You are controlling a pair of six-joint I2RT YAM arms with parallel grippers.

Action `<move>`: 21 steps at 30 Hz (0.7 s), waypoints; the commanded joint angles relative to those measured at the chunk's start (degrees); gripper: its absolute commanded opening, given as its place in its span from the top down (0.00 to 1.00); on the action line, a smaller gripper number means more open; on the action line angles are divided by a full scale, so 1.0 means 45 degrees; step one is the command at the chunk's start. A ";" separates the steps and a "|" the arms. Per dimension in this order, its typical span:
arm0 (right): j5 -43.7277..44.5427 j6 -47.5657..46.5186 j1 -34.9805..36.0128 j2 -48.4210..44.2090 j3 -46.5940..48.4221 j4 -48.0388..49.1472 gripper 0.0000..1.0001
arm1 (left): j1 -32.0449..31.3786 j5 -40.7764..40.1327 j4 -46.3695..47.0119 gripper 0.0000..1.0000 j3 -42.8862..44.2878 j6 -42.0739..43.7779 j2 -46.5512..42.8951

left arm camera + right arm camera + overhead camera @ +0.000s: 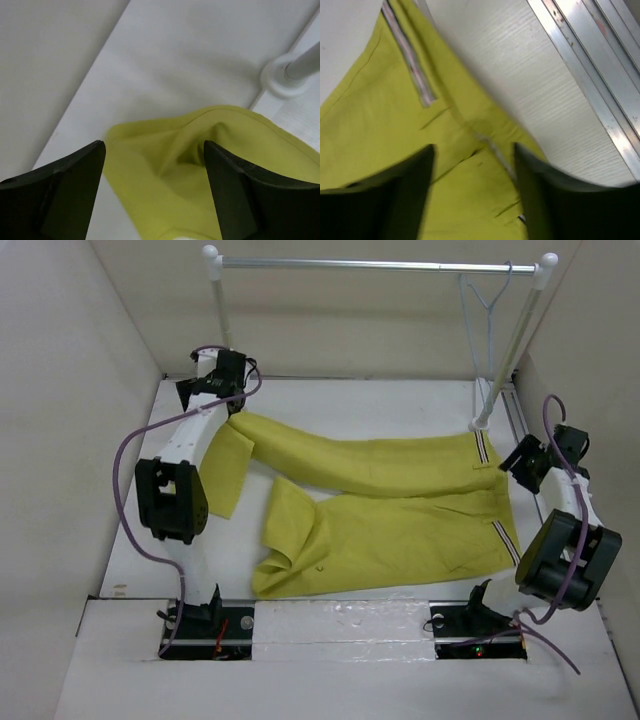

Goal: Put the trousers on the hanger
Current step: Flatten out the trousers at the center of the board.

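The trousers are spread flat on the tabletop, lengthwise left to right. The left hand is held apart over a leg end, the right hand apart over the waistband. The hanger is hung far right, nearest the right hand.

- soft, even light from overhead fills the white box, and the counter looks bright with no harsh glare.
- faint, fuzzy shadows lie under the arms and along the edges of the trousers.
- the silver rail carries a thin highlight.
- up close, the left claw is dark and out of focus.
- the right wrist view is smeared: the right claw has blurred edges and the metal track glints.
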 commanded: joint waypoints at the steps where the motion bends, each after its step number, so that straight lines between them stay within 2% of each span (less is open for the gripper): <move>1: 0.0212 -0.0421 0.0864 -0.0476 0.1308 0.0232 0.22 | -0.0028 -0.0542 -0.1351 0.08 0.2661 -0.0252 0.1323; 2: 0.0016 -0.0425 0.0867 -0.0477 0.1311 -0.0081 0.19 | -0.0028 -0.0533 -0.1275 0.03 0.2705 -0.0253 0.1287; 4: -0.0220 -0.0854 0.1568 -0.0846 0.1429 -0.0395 0.18 | -0.0028 0.0324 -0.0924 0.02 0.2201 -0.0720 0.0799; 6: -0.0454 -0.0855 0.2095 -0.1547 0.0692 -0.0319 0.18 | 0.0107 0.0967 0.0167 0.02 0.0369 -0.1071 -0.0621; 7: -0.0435 -0.0816 0.2813 -0.2402 0.0396 -0.0280 0.21 | 0.0263 0.1880 0.0481 0.02 -0.0373 -0.1325 -0.1149; 8: -0.0223 -0.0815 0.3246 -0.2855 0.0103 -0.0241 0.24 | 0.0652 0.2353 0.1199 0.06 -0.2024 -0.1907 -0.2295; 9: -0.0182 -0.0873 0.3695 -0.3304 -0.0499 -0.0202 0.29 | 0.0926 0.2590 0.1381 0.09 -0.2872 -0.2416 -0.2887; 10: -0.0162 -0.0913 0.4125 -0.4140 -0.0757 -0.0221 0.38 | 0.1200 0.3520 0.1537 0.11 -0.3692 -0.2924 -0.3473; 11: -0.0104 -0.0952 0.5018 -0.4555 -0.1049 -0.0356 0.62 | 0.1531 0.4168 0.2331 0.16 -0.5537 -0.3354 -0.4755; 12: -0.0065 -0.0991 0.5453 -0.4984 -0.1323 -0.0474 0.77 | 0.2230 0.4599 0.2552 0.19 -0.6407 -0.3784 -0.5367; 13: -0.0084 -0.1010 0.5882 -0.5472 -0.1964 -0.0552 0.92 | 0.2585 0.5764 0.2767 0.22 -0.7189 -0.4117 -0.5837; 14: -0.0277 -0.1069 0.6679 -0.6328 -0.2357 -0.0456 1.00 | 0.2995 0.6375 0.3233 0.24 -0.8686 -0.4391 -0.6789; 15: -0.0453 -0.1147 0.7074 -0.6742 -0.2748 -0.0359 1.00 | 0.3850 0.6826 0.3354 0.24 -0.9300 -0.4916 -0.7166; 17: -0.0901 -0.1283 0.7720 -0.7620 -0.3511 -0.0551 0.99 | 0.4442 0.7454 0.3879 0.24 -1.0568 -0.5154 -0.7655; 18: -0.0981 -0.1381 0.8457 -0.7838 -0.3707 -0.0553 0.94 | 0.4619 0.7475 0.3921 0.24 -1.0711 -0.5291 -0.7562; 19: -0.1117 -0.1440 0.8852 -0.8014 -0.3883 -0.0495 0.78 | 0.4736 0.7378 0.3941 0.24 -1.0770 -0.5311 -0.7019; 21: -0.0925 -0.1596 1.0058 -0.8210 -0.4079 -0.0669 0.63 | 0.4738 0.7163 0.3707 0.23 -1.0538 -0.5409 -0.6159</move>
